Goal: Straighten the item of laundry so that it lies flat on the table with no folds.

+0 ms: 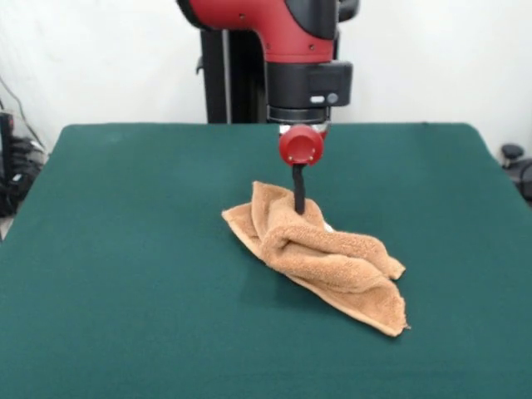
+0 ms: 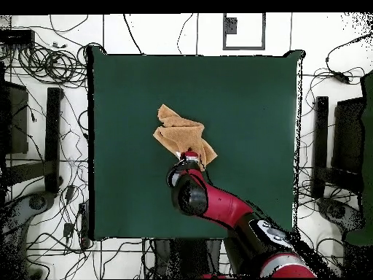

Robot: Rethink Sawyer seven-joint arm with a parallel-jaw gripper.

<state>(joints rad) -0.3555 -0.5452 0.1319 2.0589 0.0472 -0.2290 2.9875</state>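
The tan-orange towel (image 1: 332, 258) lies crumpled in thick folds near the middle of the dark green table (image 1: 125, 249). One flat corner reaches toward the front right, and a bit of white label (image 1: 328, 226) shows at its far side. My gripper (image 1: 298, 208) comes straight down under a red round wrist, and its thin black fingers are together and sunk into the towel's far upper fold. In the overhead view the gripper (image 2: 191, 155) sits at the edge of the towel (image 2: 182, 135) nearest the robot's base, a little above the table (image 2: 248, 109).
The black pedestal (image 1: 226, 75) stands behind the table's far edge. Wide green cloth surrounds the towel on all sides. Cables (image 2: 51, 62) and dark stands (image 2: 52, 138) lie on the floor around the table.
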